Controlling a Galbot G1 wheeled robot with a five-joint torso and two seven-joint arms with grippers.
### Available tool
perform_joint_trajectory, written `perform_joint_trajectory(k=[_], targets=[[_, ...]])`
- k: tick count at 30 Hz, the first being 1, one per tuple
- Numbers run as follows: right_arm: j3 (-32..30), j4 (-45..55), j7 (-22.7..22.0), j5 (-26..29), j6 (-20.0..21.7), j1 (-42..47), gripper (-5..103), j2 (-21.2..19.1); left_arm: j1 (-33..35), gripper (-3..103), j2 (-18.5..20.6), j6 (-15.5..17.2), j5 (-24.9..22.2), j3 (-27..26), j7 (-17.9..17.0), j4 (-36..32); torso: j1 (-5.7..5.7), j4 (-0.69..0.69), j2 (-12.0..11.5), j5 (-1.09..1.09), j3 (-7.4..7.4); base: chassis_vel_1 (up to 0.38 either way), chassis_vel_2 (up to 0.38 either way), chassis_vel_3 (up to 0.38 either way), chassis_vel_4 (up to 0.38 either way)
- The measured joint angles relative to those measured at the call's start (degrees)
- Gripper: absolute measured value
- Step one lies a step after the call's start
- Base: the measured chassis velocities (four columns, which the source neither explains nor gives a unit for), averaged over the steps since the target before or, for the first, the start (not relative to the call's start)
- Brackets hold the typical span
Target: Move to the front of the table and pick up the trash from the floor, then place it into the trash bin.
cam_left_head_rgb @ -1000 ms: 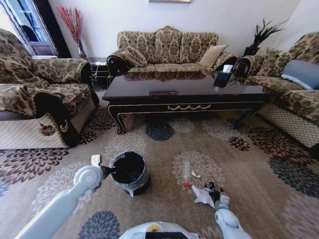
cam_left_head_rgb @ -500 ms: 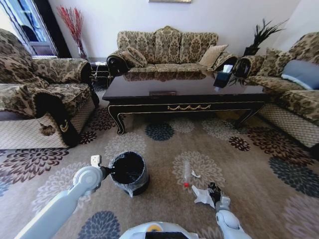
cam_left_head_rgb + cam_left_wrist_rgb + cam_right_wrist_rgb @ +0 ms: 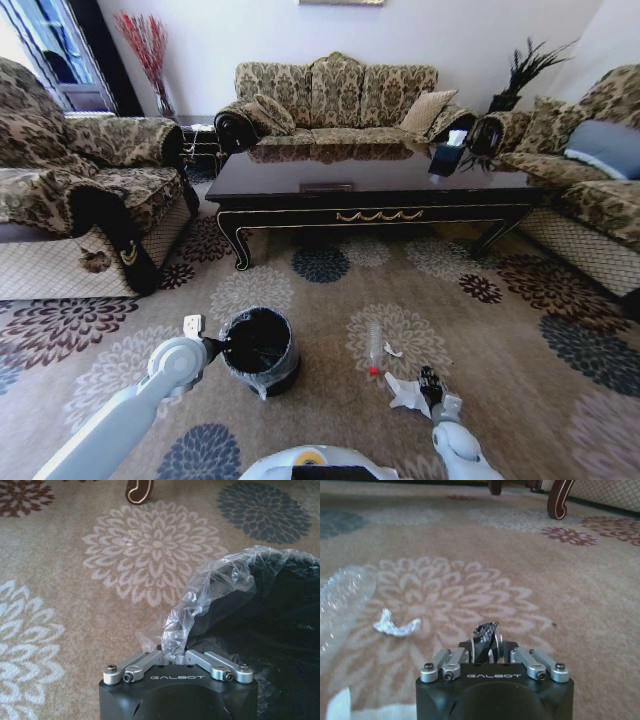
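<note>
left gripper fingers clenched on bin liner | right gripper fingers clenched, content unclear

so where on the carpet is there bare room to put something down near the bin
Bare carpet lies between the trash bin and the table, and to the bin's right up to the bottle. It is crowded right of the bottle: a small scrap, a white paper and the right gripper. The left gripper sits at the bin's rim.
</note>
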State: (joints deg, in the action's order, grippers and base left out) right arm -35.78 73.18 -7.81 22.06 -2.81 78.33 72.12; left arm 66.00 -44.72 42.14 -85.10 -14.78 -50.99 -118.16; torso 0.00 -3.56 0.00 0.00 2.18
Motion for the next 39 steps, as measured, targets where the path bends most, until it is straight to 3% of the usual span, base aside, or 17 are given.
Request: perform_joint_trajectory(k=[6, 14, 22, 30, 36, 39], targets=[[-0.5, 6.6, -0.9, 2.4, 1.5, 2.3, 30, -0.4, -2.2, 2, -0.6, 0.0, 0.1, 2.2, -0.1, 0.3, 0.0, 0.0, 0.0, 0.0, 0.0, 0.0, 0.0, 0.0, 0.0], [-1.7, 26.9, -3.6, 7.0, 5.5, 8.2, 30, -1.3, -6.7, 2, -2.5, 0.0, 1.2, 8.7, -0.6, 2.1, 0.0, 0.02, 0.0, 0.0, 0.0, 0.0, 0.0, 0.0, 0.0], [-3.1, 40.3, -4.0, 8.8, 7.3, 13.0, 30, -3.2, -13.7, 2, -4.5, 0.0, 0.8, 15.2, -1.5, 3.9, 0.0, -0.02, 0.0, 0.01, 0.0, 0.0, 0.0, 0.0, 0.0], [-4.1, 55.5, -2.2, 6.9, 7.7, 19.7, 30, -5.1, -20.3, 2, -7.7, 0.0, 0.3, 21.8, -2.6, 5.5, 0.0, 0.01, 0.0, 0.0, 0.0, 0.0, 0.0, 0.0, 0.0], [-3.8, 60.3, -0.5, 4.3, 7.6, 23.0, 30, -5.3, -25.5, 2, -10.3, 0.0, -0.4, 27.7, -3.3, 7.4, 0.0, -0.01, 0.0, -0.01, 0.0, 0.0, 0.0, 0.0, 0.0], [-3.1, 62.5, 1.8, -0.9, 5.9, 24.9, 30, -5.4, -28.6, 2, -11.7, 0.0, -0.5, 32.5, -3.7, 8.4, 0.0, -0.01, 0.0, 0.01, 0.0, 0.0, 0.0, 0.0, 0.0]])
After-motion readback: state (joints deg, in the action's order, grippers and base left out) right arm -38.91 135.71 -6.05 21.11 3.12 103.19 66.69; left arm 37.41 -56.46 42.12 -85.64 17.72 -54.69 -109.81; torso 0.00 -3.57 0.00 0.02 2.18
